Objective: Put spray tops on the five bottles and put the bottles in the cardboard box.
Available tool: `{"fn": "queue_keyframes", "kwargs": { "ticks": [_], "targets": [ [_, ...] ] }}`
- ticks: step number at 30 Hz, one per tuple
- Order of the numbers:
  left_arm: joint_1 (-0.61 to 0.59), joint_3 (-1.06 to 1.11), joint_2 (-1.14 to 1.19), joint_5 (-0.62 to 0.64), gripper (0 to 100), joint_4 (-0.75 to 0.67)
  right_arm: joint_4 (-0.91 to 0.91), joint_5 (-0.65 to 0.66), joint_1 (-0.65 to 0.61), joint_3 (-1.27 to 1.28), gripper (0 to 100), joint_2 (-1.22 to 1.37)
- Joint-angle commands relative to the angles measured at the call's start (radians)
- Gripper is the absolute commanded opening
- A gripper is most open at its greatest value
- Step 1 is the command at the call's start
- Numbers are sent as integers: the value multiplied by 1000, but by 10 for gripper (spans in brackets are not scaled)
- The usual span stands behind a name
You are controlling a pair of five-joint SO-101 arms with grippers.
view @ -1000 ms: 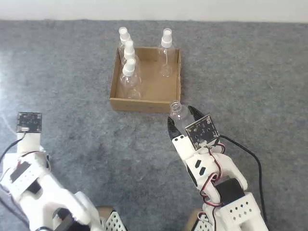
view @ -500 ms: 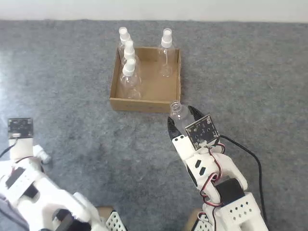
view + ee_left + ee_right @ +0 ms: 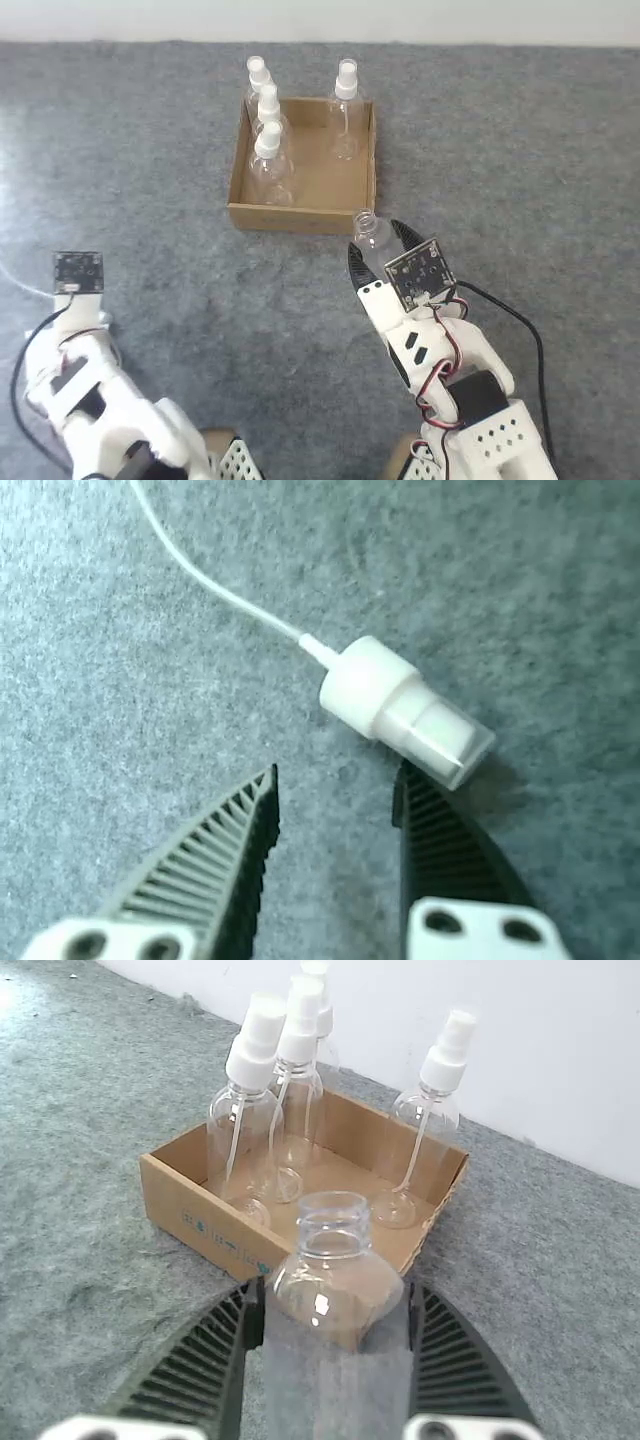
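On the grey felt desk [image 3: 520,150], my left jaws stand open beside the loose spray top [image 3: 395,710]. I'd centre over its collar, while my right jaws clamp the uncapped bottle [image 3: 335,1280].

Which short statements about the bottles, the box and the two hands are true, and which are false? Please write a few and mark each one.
1. The bottle between the fingers of the right hand has no spray top on it. True.
2. The left hand is shut on the loose spray top. False: it is open, and the spray top lies on its side on the grey mat, just past the fingertips.
3. Four capped bottles stand in the cardboard box. True.
4. The open bottle stands inside the cardboard box. False: it is outside, in front of the box's near wall.
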Motion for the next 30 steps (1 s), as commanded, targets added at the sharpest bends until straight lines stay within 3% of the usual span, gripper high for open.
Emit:
{"fn": "queue_keyframes", "kwargs": {
  "ticks": [1, 9, 17, 20, 26, 30],
  "targets": [
    [77, -10, -3, 107, 171, -28, -10, 32, -1, -9, 104, -24],
    [233, -12, -3, 186, 171, -31, -10, 32, -1, -9, 104, -24],
    [247, -96, -2, 190, 172, -17, -10, 32, -1, -9, 104, -27],
    [244, -193, -2, 186, 173, 141, -10, 32, -1, -9, 104, -27],
    [250, -510, -2, 184, 174, 634, -10, 32, -1, -9, 106, -27],
    [252, -608, -2, 126, 174, 743, -10, 32, -1, -9, 106, -27]
  ]
}}
